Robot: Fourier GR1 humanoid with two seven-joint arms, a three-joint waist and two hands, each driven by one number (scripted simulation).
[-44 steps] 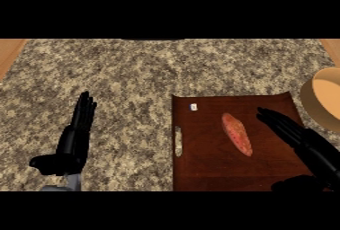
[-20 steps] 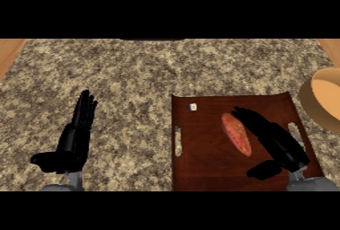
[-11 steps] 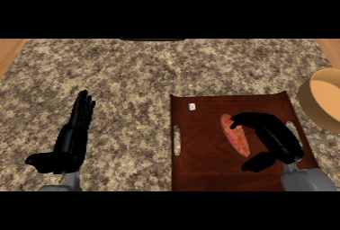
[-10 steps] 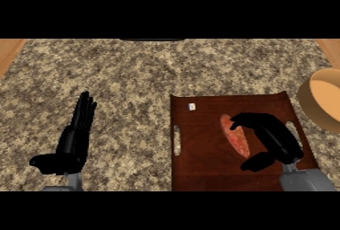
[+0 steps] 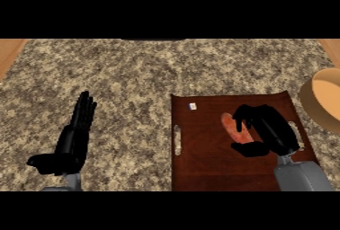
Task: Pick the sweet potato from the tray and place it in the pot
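Observation:
A reddish-orange sweet potato (image 5: 234,129) lies on the dark brown tray (image 5: 206,157) at the right of the counter. My right hand (image 5: 269,130) is over it, fingers curled round its far end and thumb below its near end, hiding much of it. The tan pot (image 5: 324,103) shows only partly at the right edge, beyond the tray. My left hand (image 5: 72,141) rests open on the speckled counter at the left, fingers straight and pointing away.
The tray has a pale slot handle (image 5: 177,139) on its left side and a small white tag (image 5: 192,106) near its far left corner. Wooden floor shows at both upper corners past the counter's edges.
My right hand came in from the tray's right side onto the sweet potato and its fingers have curled round it. The left hand has hardly moved.

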